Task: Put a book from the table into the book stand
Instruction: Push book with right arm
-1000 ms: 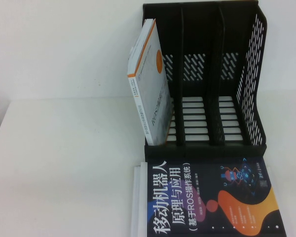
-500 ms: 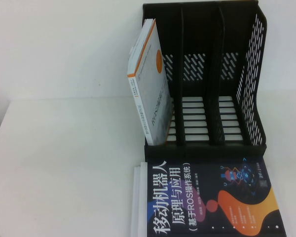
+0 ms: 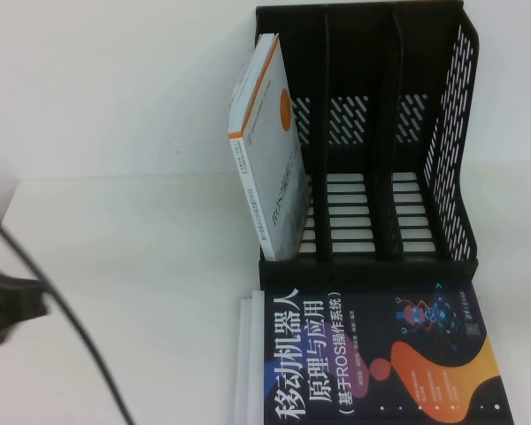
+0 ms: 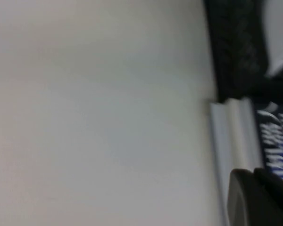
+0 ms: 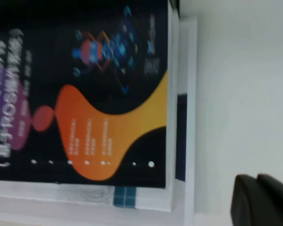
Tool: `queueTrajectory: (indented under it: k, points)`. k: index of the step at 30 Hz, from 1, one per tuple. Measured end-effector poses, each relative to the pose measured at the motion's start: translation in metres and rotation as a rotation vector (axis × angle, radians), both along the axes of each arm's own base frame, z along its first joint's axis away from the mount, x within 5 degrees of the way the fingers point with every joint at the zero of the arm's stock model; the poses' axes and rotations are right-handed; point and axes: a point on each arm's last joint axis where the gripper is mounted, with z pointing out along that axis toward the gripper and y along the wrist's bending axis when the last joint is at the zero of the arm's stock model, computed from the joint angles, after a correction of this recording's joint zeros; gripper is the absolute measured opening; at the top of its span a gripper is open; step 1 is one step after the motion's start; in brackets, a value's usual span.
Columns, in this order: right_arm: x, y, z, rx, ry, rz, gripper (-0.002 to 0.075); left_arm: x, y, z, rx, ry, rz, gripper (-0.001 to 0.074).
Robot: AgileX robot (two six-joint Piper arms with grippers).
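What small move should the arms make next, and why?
Probably the left end effector, at the table's left edge, should move right toward the dark book, which lies flat before the book stand. The right end effector hangs beside the book.

The book (image 3: 380, 354) has a navy-black cover with white Chinese characters and orange and purple blobs. The book stand (image 3: 372, 133) is black, its sides perforated with slots. The counter (image 3: 124, 257) is plain white. The leaning book (image 3: 270, 150) is white with an orange stripe and circle.

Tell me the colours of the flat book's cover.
The book is dark navy-black with white characters and orange and purple blobs, clearest in the high view.
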Motion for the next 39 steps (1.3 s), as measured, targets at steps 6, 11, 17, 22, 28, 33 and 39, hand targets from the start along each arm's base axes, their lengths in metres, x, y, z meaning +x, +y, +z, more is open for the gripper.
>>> queueTrajectory:
  k: [6,11,17,22,28,33,39]
  points:
    - [0.035,0.001,-0.034,-0.012,0.131,-0.008,0.0001,0.031,-0.022,-0.021,-0.208,0.136,-0.168,-0.0004]
    - [0.055,0.010,-0.058,-0.018,0.185,0.010,0.0001,0.055,-0.025,-0.047,-0.250,0.250,-0.185,-0.0004]
    - [0.070,0.023,-0.077,-0.022,0.186,0.023,0.0001,0.068,-0.029,-0.066,-0.240,0.315,-0.189,-0.0004]
    - [0.081,0.026,-0.089,-0.016,0.220,0.013,0.0001,0.069,-0.054,-0.068,-0.194,0.271,-0.246,-0.0004]
    - [0.088,0.029,-0.090,-0.013,0.251,0.054,0.0001,0.070,-0.076,-0.076,-0.105,0.254,-0.217,-0.0004]
    - [0.091,0.032,-0.093,-0.009,0.277,0.078,0.0001,0.076,-0.075,-0.089,-0.063,0.297,-0.188,-0.0004]
    - [0.091,0.046,-0.102,-0.005,0.323,0.169,0.0001,0.082,-0.075,-0.099,-0.069,0.320,-0.146,-0.0004]
